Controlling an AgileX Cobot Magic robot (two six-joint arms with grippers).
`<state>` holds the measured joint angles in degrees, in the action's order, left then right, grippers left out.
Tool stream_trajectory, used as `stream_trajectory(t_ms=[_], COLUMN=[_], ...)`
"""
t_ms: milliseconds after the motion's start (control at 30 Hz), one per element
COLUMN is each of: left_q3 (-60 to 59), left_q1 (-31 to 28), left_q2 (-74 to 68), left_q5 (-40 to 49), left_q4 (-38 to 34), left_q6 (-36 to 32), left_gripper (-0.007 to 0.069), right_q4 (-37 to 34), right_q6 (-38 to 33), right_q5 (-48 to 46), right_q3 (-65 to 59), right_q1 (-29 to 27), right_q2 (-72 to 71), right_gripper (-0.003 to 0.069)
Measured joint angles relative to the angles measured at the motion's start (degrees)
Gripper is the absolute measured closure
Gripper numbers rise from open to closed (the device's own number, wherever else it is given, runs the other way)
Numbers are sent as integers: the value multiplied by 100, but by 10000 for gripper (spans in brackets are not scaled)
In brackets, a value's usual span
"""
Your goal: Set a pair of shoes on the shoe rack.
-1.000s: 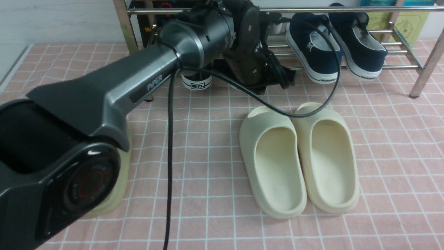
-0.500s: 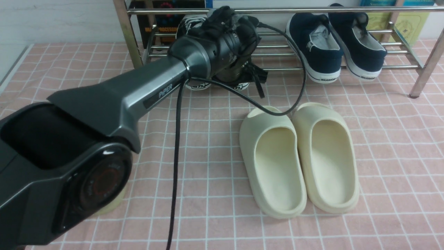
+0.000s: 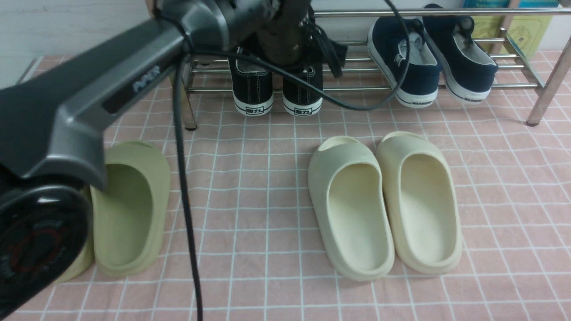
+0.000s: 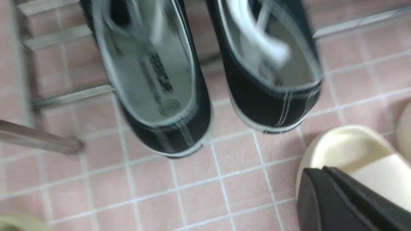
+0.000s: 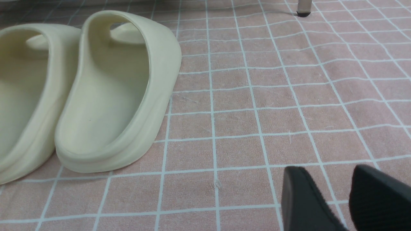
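Two black sneakers (image 3: 253,84) (image 3: 303,87) with white soles lie side by side across the lower bars of the steel shoe rack (image 3: 401,12), at its left end. Their heels stick out over the front bar. The left wrist view looks down into them (image 4: 154,73) (image 4: 273,96) and onto a rack bar (image 4: 70,96). My left gripper (image 4: 316,175) hangs above and in front of them, shut on nothing. In the front view its fingers show just above the sneakers. My right gripper (image 5: 327,171) is open low over the pink cloth.
Navy slip-ons (image 3: 403,58) sit on the rack's right part. Cream slides (image 3: 383,200) lie mid-cloth, seen beside my right gripper as cream slides (image 5: 112,96). An olive slide (image 3: 129,205) lies at the left. A rack leg (image 3: 546,84) stands at the right. The arm's cable (image 3: 183,178) hangs down.
My left arm has risen and drawn back from the sneakers, uncovering them and the olive slide. The gripper stays shut. The sneakers have not moved.
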<state>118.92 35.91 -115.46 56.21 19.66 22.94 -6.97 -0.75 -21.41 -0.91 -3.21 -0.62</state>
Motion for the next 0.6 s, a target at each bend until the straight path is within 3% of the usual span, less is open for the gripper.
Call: stream_trajectory(t_ms=[233, 367, 500, 600], left_q3=[-4, -723, -1754, -3081], left_q1=[0, 0, 0, 0], left_q2=[506, 672, 1247, 2538], left_q5=[775, 1163, 625, -454], left_q4=[314, 262, 35, -190], left_q6=[-168, -242, -247, -292], left_gripper=[604, 603, 603, 601], right_q4=[0, 0, 0, 0], right_q6=[0, 0, 0, 0], right_q5=[0, 0, 0, 0], right_q3=[0, 0, 0, 0], right_q1=[0, 0, 0, 0], right_q2=[0, 0, 0, 0], right_gripper=[421, 421, 421, 421])
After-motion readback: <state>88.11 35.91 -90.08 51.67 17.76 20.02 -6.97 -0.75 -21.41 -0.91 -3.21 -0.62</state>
